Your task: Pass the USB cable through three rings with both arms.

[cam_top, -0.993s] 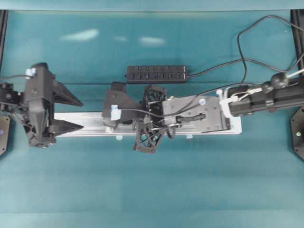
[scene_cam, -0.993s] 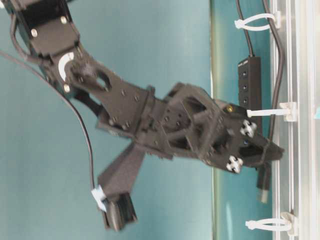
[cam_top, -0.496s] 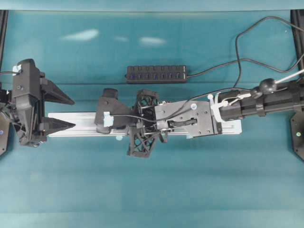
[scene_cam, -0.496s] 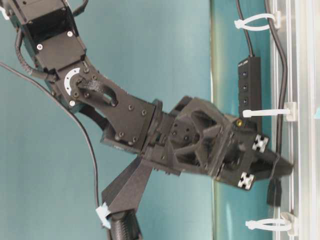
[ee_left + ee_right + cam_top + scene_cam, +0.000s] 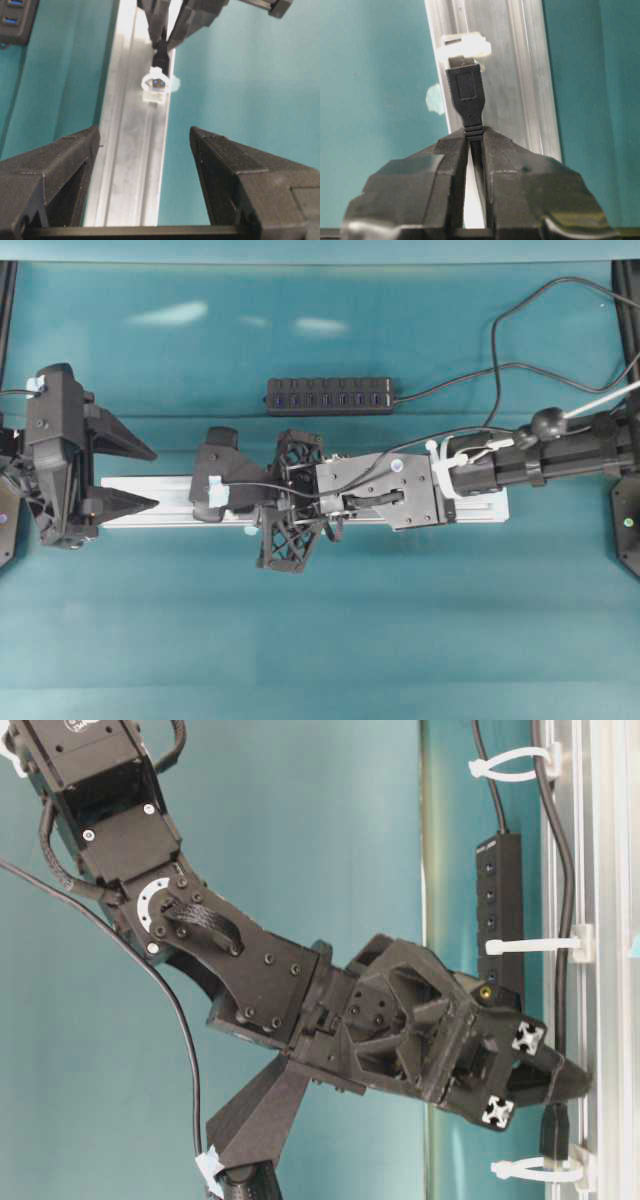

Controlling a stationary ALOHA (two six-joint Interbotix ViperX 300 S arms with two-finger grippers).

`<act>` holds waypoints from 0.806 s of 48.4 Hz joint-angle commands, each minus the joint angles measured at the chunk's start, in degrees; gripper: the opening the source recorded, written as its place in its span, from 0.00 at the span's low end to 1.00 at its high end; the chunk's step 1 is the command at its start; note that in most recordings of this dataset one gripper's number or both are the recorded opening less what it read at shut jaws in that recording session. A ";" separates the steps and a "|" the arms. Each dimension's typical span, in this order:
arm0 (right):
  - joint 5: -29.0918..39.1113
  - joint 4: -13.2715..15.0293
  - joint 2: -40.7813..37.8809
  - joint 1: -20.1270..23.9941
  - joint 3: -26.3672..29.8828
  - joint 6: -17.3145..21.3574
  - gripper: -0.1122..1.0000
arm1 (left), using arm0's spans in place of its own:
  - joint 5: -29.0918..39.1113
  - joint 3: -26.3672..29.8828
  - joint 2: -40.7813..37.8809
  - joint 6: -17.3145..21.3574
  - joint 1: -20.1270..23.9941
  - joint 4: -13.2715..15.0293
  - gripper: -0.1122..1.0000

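Note:
My right gripper [image 5: 474,132] is shut on the USB cable just behind its black plug [image 5: 466,95]. The plug's metal tip sits at the mouth of a white ring [image 5: 465,46] on the aluminium rail [image 5: 515,75]. In the table-level view the cable [image 5: 566,870] runs through the top ring [image 5: 505,765] and the middle ring [image 5: 535,945], and the plug [image 5: 553,1130] hangs just above the bottom ring [image 5: 530,1168]. My left gripper [image 5: 144,131] stands open over the rail's left end, facing that ring [image 5: 157,84] with nothing between its fingers.
A black multi-port hub [image 5: 328,396] lies behind the rail [image 5: 180,510], its cord looping off to the right [image 5: 500,350]. The right arm [image 5: 400,490] stretches along the rail from the right. Teal table surrounds the rail.
The right arm has slid left along the rail, carrying the plug down to the last ring. The left gripper drew back left a little, then held still, open.

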State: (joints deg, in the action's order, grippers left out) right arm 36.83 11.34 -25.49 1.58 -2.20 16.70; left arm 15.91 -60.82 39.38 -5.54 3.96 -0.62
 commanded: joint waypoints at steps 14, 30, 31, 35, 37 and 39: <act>-2.64 -0.18 -0.53 -0.26 3.52 -0.09 0.02 | -0.53 0.53 0.09 0.00 0.00 -0.09 0.78; -2.72 -0.26 -0.53 -0.35 3.43 0.00 0.02 | -10.02 -2.72 -2.72 -0.09 0.00 -0.09 0.79; -2.81 -0.26 -0.53 -0.35 3.43 0.00 0.02 | -10.90 -3.08 -3.25 -0.09 0.00 -0.09 0.79; -2.99 -0.62 -0.53 -0.35 3.34 0.09 0.02 | -14.15 -4.31 -5.80 -0.09 0.00 -0.09 0.80; -3.16 -0.70 -0.53 -0.44 3.34 0.18 0.02 | -15.56 -4.66 -7.03 -0.18 0.00 -0.09 0.81; -3.43 -0.79 -0.53 -0.53 3.25 0.44 0.02 | -16.44 -4.66 -8.35 -0.18 -0.09 -0.09 0.82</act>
State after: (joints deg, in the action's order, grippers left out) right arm 34.19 10.81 -26.54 1.14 0.62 16.70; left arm 1.67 -65.74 32.96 -5.63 3.96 -0.62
